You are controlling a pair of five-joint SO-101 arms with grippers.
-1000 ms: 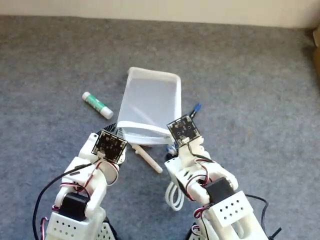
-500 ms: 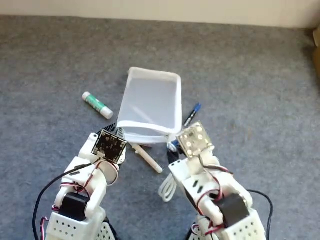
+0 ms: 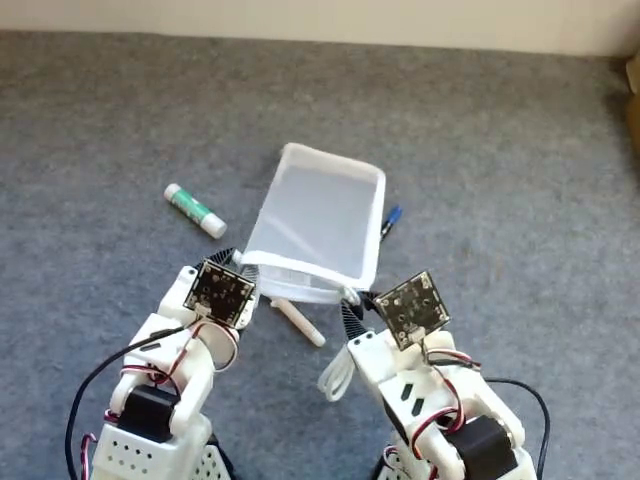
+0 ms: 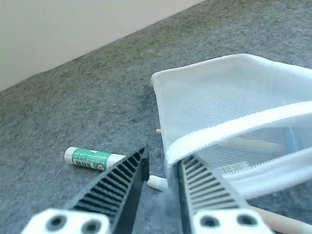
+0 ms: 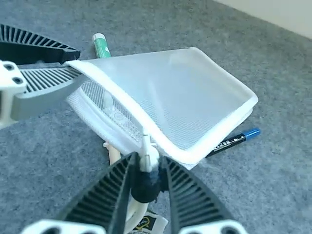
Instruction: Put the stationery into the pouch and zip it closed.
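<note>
The task looks barely begun: the white mesh pouch (image 3: 320, 215) lies with its mouth open toward the lower edge of the high view, and three pieces of stationery are on the grey carpet (image 3: 500, 120) outside it. The glue stick (image 3: 194, 210) lies well apart to the pouch's upper left, the blue pen (image 3: 389, 221) pokes out just beside its right edge, and a cream-coloured stick (image 3: 297, 320) lies just below the mouth, between the two arms. Whether anything is already inside cannot be told through the mesh. All of the loading and the zipping appear to remain. The left pincer (image 4: 163, 158) is opening around the left corner of the pouch's rim, which rises between its ribbed fingers. The right pincer (image 5: 147, 163) is closed on the small tab at the rim's other end, and it alone holds the pouch (image 5: 180, 92)
</note>
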